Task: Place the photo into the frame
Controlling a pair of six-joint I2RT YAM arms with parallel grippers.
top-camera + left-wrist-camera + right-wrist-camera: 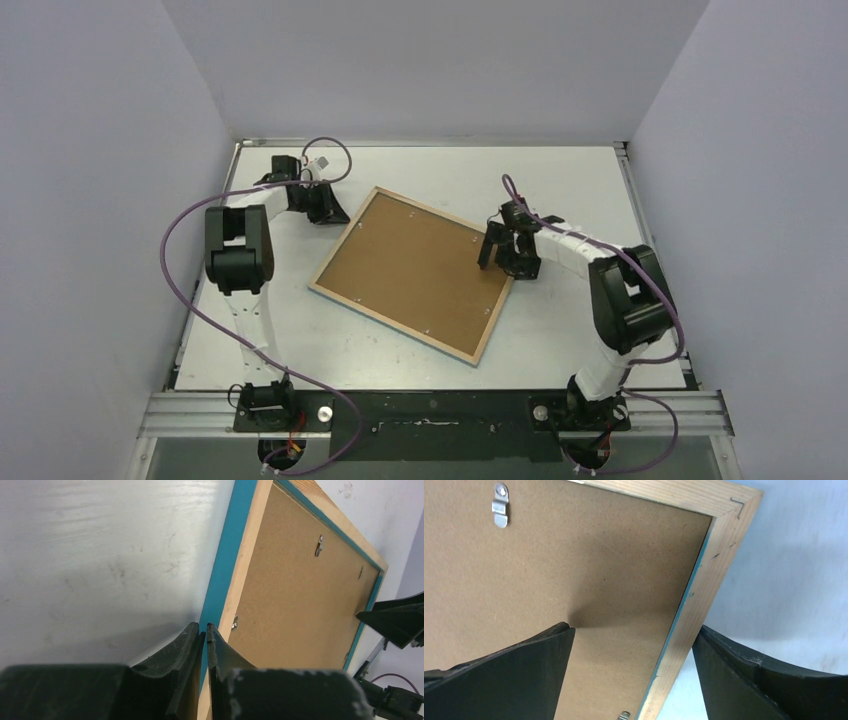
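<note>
One frame on record. Position?

— Flat on the white table, back upward, set at a slant between the two arms. A brown backing board sits inside the wooden rim (small metal clips along its edges).

— Left gripper?

— At the frame's far left corner. Its fingers are all but together, with nothing seen between them. The tips are by the blue border (contact cannot be judged).

— Right gripper?

— Spread wide, holding nothing. It stands astride the frame's right edge, one finger above the board and the other above bare table.
</note>
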